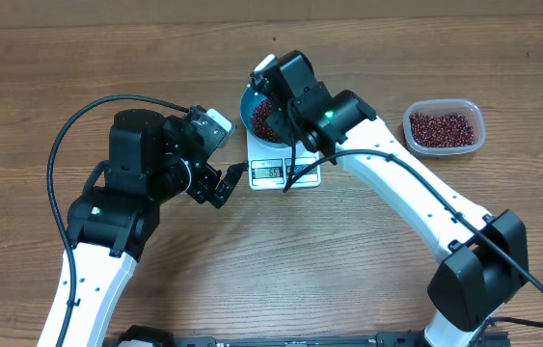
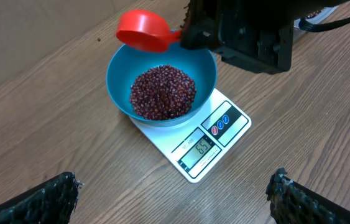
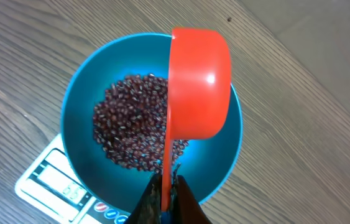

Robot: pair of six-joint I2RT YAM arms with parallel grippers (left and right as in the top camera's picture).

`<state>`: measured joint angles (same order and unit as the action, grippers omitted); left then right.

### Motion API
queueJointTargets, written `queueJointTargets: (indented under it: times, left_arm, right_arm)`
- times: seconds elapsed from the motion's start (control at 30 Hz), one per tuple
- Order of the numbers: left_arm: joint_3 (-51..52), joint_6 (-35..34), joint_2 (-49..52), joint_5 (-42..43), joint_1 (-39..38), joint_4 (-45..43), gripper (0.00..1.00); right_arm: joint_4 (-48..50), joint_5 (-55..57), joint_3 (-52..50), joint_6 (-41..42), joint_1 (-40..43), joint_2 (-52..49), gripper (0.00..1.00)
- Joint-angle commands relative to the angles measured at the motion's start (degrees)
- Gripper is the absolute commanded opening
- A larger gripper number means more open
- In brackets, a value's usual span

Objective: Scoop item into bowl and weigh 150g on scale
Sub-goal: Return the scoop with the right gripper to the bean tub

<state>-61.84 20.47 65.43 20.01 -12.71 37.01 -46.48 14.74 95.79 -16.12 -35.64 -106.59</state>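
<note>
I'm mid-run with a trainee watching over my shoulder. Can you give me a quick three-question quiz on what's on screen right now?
1. True or false: the blue bowl stands on the scale.
2. What do the right jaws clamp? A) the red scoop's handle B) the bowl's rim C) nothing
3. Fill in: the left jaws are ___ and hold nothing.
Key: 1 true; 2 A; 3 open.

Beans lie in the bowl on the scale; a tub stands to their right.
</note>
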Motion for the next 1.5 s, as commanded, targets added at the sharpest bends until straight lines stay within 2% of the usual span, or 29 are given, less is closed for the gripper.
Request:
queueJointTargets:
  times: [0.0, 0.17, 0.37, 0.6, 0.73, 0.87, 1.0, 1.2, 1.47]
  left_arm:
    - [0.1, -0.8, 0.2, 0.8, 0.3, -0.2, 1.0]
    - [0.1, -0.8, 0.2, 0.8, 0.3, -0.2, 1.0]
    - [0.1, -0.8, 0.2, 0.8, 0.3, -0.2, 1.0]
    - [0.1, -0.8, 0.2, 0.8, 0.3, -0.2, 1.0]
    - [0.1, -0.8, 0.2, 0.8, 0.3, -0.2, 1.0]
    - [0.1, -0.8, 0.2, 0.8, 0.3, -0.2, 1.0]
    - [0.1, -0.8, 0.2, 0.8, 0.3, -0.2, 1.0]
    - [0.1, -0.8, 0.2, 0.8, 0.3, -0.2, 1.0]
    - [0.1, -0.8, 0.2, 0.8, 0.3, -0.2, 0.99]
  right_arm:
    - [-0.5, -3.6, 2.4, 3.0, 2.3, 0.1, 0.04]
    - [-1.4, -12.6, 2.5, 7.8, 7.0, 1.5, 0.04]
    - [-7.2, -20.7, 3.0, 12.7, 16.2, 5.7, 0.04]
    - [-15.1, -29.0, 3.0, 15.6, 31.0, 7.6, 0.04]
    - [-17.5, -31.0, 3.6, 23.5, 39.1, 7.6, 0.04]
    - [-20.7, -35.2, 8.2, 29.4, 41.5, 7.6, 0.04]
    - [-25.4, -33.5, 16.3, 34.0, 41.8, 7.5, 0.03]
    - [-35.0, -25.2, 18.9, 35.2, 42.5, 6.7, 0.04]
    - [-39.4, -28.0, 18.8, 34.1, 45.1, -1.2, 0.04]
